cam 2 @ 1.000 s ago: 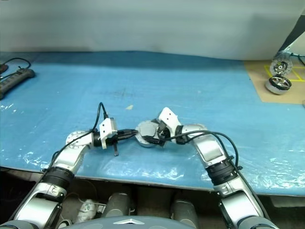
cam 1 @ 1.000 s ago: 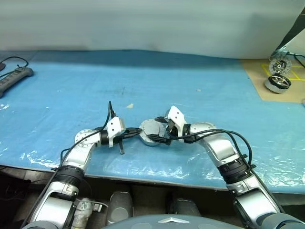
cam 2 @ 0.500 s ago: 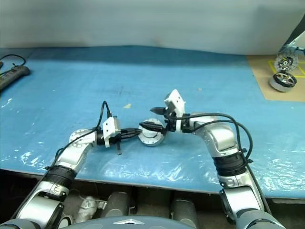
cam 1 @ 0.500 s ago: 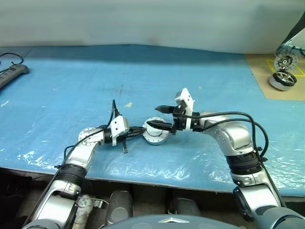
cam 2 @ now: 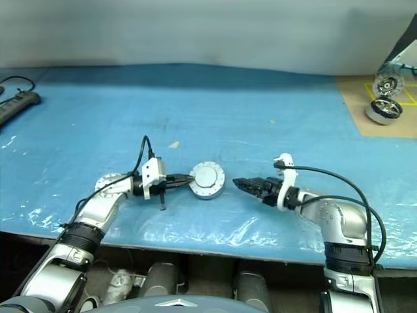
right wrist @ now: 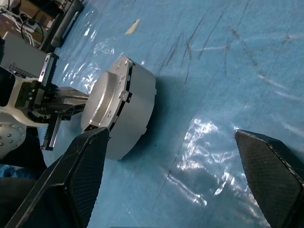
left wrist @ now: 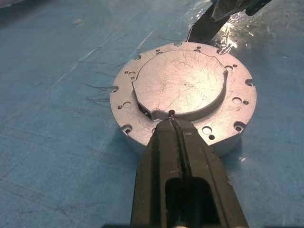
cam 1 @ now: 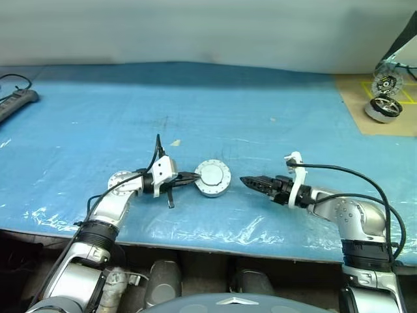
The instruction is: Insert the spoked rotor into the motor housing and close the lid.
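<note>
The motor housing stood on the blue-covered worktop, near the front edge and a little left of centre, with the lid seated on top, its plain grey face up. That suggested the spoked rotor was already inside, though it could not be seen through the closed lid. The left pincer lay level with its fingers pressed together and their tips resting against the housing's left rim at the lid's edge, probably to steady the assembly or nudge the lid square instead of gripping it. The right pincer hung to the right of the housing, clear of it, with its fingers spread wide and holding nothing; in its wrist view the housing's side wall and the lid sat between the open tips, so it looked to be lining up to grasp the housing. The worktop carried a glossy blue plastic sheet, creased and scuffed, with small scraps on it. A power strip lay at the far left, and two more motor parts sat on a brown board at the far right. A pale wall closed the scene behind.
</note>
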{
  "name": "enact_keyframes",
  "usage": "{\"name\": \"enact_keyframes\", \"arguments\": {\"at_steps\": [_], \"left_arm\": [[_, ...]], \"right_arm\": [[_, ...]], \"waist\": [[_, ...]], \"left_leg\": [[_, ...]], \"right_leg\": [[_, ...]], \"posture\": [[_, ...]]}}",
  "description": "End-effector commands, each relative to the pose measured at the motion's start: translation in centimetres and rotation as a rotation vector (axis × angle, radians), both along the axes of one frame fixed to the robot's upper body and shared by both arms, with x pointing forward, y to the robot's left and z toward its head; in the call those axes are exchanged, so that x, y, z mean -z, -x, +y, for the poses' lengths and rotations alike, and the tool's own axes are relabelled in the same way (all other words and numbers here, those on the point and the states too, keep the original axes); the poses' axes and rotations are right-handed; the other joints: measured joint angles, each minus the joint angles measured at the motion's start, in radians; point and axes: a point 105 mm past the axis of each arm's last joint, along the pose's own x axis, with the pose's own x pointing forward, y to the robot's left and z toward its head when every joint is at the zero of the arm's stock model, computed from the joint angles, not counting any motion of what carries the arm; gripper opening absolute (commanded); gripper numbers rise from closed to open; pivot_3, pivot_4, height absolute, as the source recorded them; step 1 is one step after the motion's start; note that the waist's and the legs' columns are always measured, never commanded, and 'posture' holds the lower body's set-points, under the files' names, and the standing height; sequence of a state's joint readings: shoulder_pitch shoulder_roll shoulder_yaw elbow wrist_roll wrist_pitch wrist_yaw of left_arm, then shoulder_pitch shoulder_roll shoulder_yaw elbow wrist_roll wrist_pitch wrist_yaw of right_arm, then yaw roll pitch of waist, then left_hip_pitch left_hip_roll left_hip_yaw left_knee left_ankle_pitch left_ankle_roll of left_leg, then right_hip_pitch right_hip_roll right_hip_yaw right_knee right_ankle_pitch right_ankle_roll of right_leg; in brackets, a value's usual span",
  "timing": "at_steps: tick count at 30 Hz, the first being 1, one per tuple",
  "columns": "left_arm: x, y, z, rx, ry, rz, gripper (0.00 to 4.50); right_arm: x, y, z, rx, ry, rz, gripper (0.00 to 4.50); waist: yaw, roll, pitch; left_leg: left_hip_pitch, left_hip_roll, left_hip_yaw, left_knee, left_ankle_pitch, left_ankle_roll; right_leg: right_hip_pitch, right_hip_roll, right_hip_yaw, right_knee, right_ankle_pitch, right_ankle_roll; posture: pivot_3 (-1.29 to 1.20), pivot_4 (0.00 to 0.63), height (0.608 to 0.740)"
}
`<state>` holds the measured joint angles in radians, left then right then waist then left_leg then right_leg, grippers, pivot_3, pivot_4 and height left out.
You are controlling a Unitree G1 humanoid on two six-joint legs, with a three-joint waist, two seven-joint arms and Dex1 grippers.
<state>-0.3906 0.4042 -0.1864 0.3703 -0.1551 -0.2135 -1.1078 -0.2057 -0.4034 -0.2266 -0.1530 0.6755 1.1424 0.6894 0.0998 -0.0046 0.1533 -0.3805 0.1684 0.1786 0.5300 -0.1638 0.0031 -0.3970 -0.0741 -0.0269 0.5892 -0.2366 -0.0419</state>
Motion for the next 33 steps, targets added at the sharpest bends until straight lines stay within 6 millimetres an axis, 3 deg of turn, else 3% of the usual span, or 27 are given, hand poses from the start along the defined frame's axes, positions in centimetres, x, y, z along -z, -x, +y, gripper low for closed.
{"name": "enact_keyframes", "arguments": {"at_steps": [1, 6, 15, 18, 22, 26, 27, 31, 33], "left_arm": [[1.7, 0.5, 0.1, 0.0, -0.055, 0.058, 0.0], [1.1, 0.4, -0.3, 0.005, -0.047, 0.047, 0.0], [1.6, 0.5, -0.2, -0.001, -0.051, 0.053, 0.0], [1.9, 0.5, -0.2, -0.006, -0.049, 0.059, 0.0], [2.2, 0.4, -0.1, -0.014, -0.049, 0.059, 0.0], [2.1, 0.4, 0.1, -0.012, -0.044, 0.059, 0.0], [2.1, 0.5, 0.1, -0.009, -0.038, 0.063, 0.0], [0.2, 0.2, -0.4, -0.009, 0.065, 0.055, 0.0], [-1.1, -0.1, -0.6, -0.017, 0.123, 0.059, 0.0]], "right_arm": [[0.4, 1.0, 2.2, -0.056, -0.05, 0.025, 4.49], [1.7, 1.3, 5.2, -0.102, -0.111, 0.087, 4.49], [1.1, -0.2, 6.6, -0.067, -0.178, 0.065, 4.49], [1.1, 0.2, 7.0, -0.089, -0.165, 0.04, 3.85], [0.9, 0.8, 7.4, -0.109, -0.175, 0.026, 2.45], [0.9, 0.8, 7.6, -0.111, -0.171, 0.027, 1.46], [0.9, 0.7, 7.6, -0.112, -0.17, 0.031, 1.28], [1.2, 0.7, 7.8, -0.107, -0.163, 0.048, 1.28], [1.3, 0.6, 7.8, -0.093, -0.173, 0.057, 1.28]], "waist": [[0.0, 0.0, 0.0], [-0.003, 0.0, 0.0], [-0.005, 0.0, 0.0], [-0.004, 0.0, 0.0], [-0.004, 0.0, 0.0], [-0.004, 0.001, 0.0], [-0.004, 0.001, 0.0], [-0.004, 0.001, 0.0], [-0.005, 0.001, 0.0]], "left_leg": [[0.0, 0.0, 0.0, 0.0, 0.0, 0.0], [0.003, 0.0, 0.0, 0.0, 0.0, 0.0], [0.004, 0.0, 0.0, 0.0, 0.0, 0.0], [0.005, 0.0, 0.0, 0.0, 0.0, 0.0], [0.005, 0.0, 0.0, 0.0, 0.0, 0.0], [0.007, 0.0, 0.0, 0.0, 0.0, 0.0], [0.008, 0.0, 0.0, 0.0, 0.0, 0.0], [0.01, 0.0, 0.0, 0.0, -0.002, 0.002], [0.01, 0.0, 0.0, -0.001, -0.001, 0.001]], "right_leg": [[0.0, 0.0, 0.0, 0.0, 0.0, 0.0], [0.003, 0.0, 0.0, 0.0, 0.0, 0.0], [0.004, 0.0, 0.0, 0.0, 0.0, 0.0], [0.005, 0.0, 0.0, 0.0, 0.0, 0.0], [0.006, 0.0, 0.0, 0.0, 0.0, 0.0], [0.007, 0.0, 0.0, 0.0, 0.0, 0.0], [0.008, 0.0, 0.0, 0.0, 0.0, 0.0], [0.009, 0.0, 0.001, 0.0, -0.004, 0.007], [0.009, 0.0, 0.001, 0.0, -0.001, 0.002]], "posture": [[0.0, 0.15, 0.74], [0.0, 0.15, 0.74], [0.0, 0.15, 0.74], [0.0, 0.15, 0.74], [0.0, 0.15, 0.74], [0.0, 0.15, 0.74], [0.0, 0.15, 0.74], [0.0, 0.15, 0.74], [0.0, 0.15, 0.74]]}}
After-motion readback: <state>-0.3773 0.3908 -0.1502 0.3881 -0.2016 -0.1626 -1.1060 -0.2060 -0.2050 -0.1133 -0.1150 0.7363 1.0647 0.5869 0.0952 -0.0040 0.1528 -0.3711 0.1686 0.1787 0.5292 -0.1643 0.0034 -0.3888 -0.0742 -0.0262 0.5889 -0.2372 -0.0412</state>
